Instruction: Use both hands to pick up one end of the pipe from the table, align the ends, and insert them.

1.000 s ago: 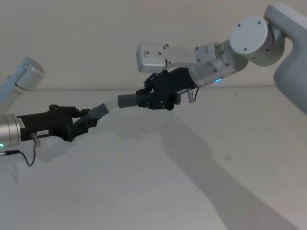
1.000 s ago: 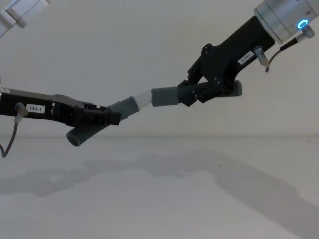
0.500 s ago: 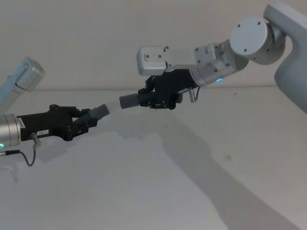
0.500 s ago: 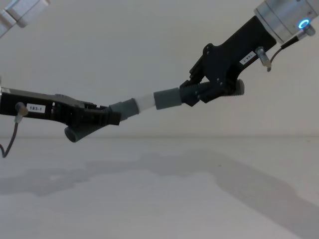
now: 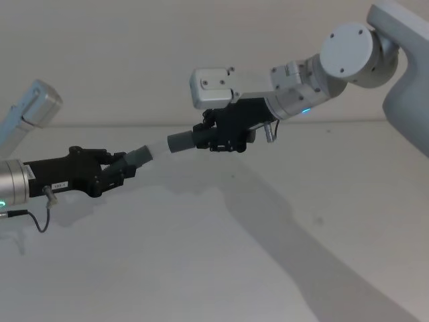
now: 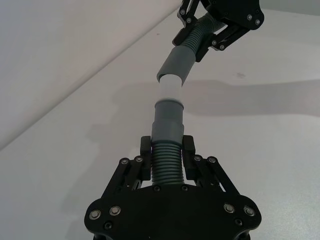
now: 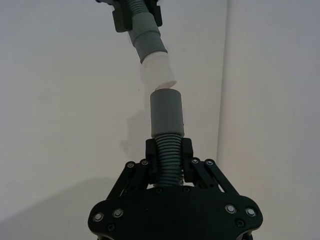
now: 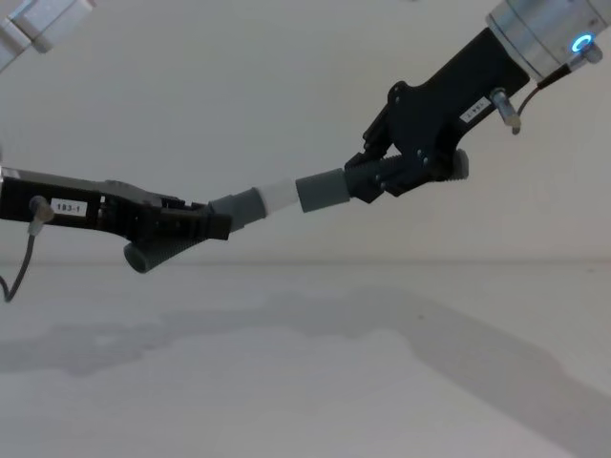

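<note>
Both pipe pieces are held in the air above the white table (image 5: 201, 268). My left gripper (image 5: 115, 170) (image 8: 216, 227) (image 6: 166, 152) is shut on the ribbed part of the piece with the white tip (image 5: 157, 146) (image 8: 278, 196) (image 6: 170, 90). My right gripper (image 5: 206, 138) (image 8: 368, 177) (image 7: 167, 149) is shut on the ribbed part of the piece with the grey sleeve (image 5: 179, 141) (image 8: 320, 191) (image 7: 167, 112). The white tip (image 7: 159, 70) is just outside the sleeve mouth, and the two pieces stand at a slight angle to each other. The tip is not inside the sleeve.
A pale wall rises behind the table's far edge (image 5: 348, 122). A thin black cable (image 5: 37, 218) hangs under my left wrist. The arms cast shadows on the table (image 8: 286, 382) below the pipe.
The right gripper has drawn the sleeve a little to the right, so more of the white tip shows. The left piece now lies flatter, closer in line with the sleeve.
</note>
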You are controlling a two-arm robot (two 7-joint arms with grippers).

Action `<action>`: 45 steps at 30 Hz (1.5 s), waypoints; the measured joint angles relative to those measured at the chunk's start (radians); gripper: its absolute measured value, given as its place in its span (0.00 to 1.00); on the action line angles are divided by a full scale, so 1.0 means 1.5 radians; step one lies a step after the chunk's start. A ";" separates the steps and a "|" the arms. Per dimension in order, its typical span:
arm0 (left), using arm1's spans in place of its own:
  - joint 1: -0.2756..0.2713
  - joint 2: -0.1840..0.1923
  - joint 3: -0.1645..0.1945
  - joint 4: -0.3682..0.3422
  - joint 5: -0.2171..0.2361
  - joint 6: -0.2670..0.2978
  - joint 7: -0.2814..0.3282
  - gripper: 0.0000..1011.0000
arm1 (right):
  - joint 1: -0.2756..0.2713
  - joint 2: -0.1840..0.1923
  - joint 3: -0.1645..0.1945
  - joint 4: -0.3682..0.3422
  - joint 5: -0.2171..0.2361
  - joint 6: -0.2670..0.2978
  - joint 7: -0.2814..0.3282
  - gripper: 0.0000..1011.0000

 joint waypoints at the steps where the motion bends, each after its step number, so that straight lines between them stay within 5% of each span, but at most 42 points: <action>1: 0.000 0.000 0.000 0.000 0.000 0.000 0.000 0.33 | 0.000 0.000 0.000 0.000 0.000 0.000 0.000 0.25; 45: 0.000 0.000 0.000 0.000 0.000 0.000 0.000 0.33 | 0.021 -0.006 -0.010 0.022 0.014 0.003 0.025 0.25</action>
